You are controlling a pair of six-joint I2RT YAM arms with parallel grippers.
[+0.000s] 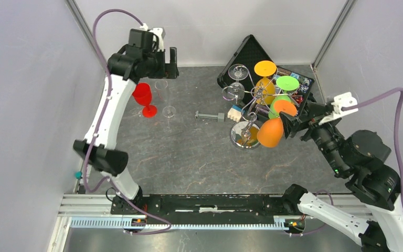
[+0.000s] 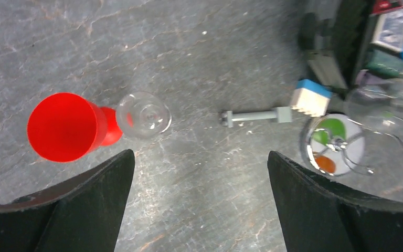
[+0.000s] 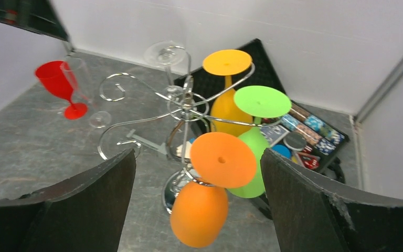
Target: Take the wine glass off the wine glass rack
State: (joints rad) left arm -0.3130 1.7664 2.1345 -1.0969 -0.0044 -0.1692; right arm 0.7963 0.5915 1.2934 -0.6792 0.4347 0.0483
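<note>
Grey stone-patterned table (image 1: 189, 157) lies under both my arms, with pale walls around it. My right gripper (image 1: 291, 126) has its jaws spread wide and holds nothing. Straight ahead of it stands the wine glass rack (image 3: 187, 113), and the nearest thing on it is the orange wine glass (image 3: 198, 214). That glass hangs bowl-down, its round foot caught in one scroll arm, roughly centred between my fingers. Beyond it and slightly right hang a green glass (image 3: 262, 102) and a yellow one (image 3: 226, 62). A clear one (image 3: 163, 52) hangs further back to the left.

My left gripper (image 2: 200, 153) is also open and empty, well apart from the rack. Below it a red glass (image 2: 63, 127) stands on the table.

I judge the orange glass light and probably plastic, with a smooth, slippery bowl. The stem just under the foot looks like the safest hold. Its foot has to slide out along the wire, not pull straight down. The thin rack may tip or skid if dragged.
</note>
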